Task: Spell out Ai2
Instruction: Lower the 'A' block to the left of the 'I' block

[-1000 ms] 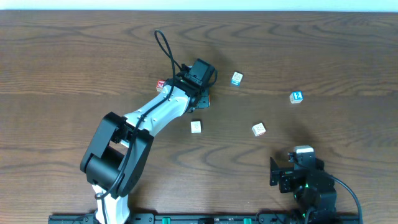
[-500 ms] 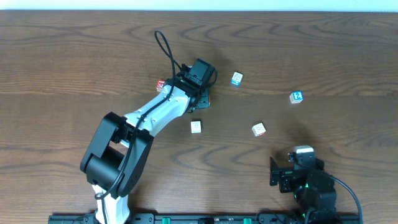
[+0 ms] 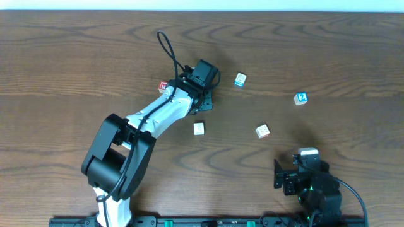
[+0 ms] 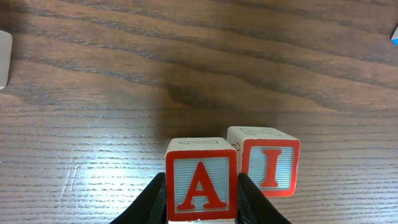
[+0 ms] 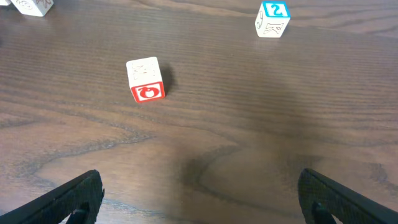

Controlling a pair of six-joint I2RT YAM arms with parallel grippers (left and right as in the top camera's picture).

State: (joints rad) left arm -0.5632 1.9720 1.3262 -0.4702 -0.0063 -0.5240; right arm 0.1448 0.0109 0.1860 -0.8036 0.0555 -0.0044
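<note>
A block is held clamped in the jaws of the left gripper, just beside the I block; contact between them cannot be told. Right gripper is noted low over the table, jaws wide apart, nothing held. 2 block lies well apart, not yet placed. Risk judged: on release, the finger crowded against the I block could shove it and skew the row.

A block: red letter on a pale blue fine-striped face, red border, cream top. I block, right of it: same scheme. 2 block, far right: cyan face, white sides with faint line art. Emblem block, nearer and left of it: red face, white emblem, cream top. Table: dark brown wood grain.
</note>
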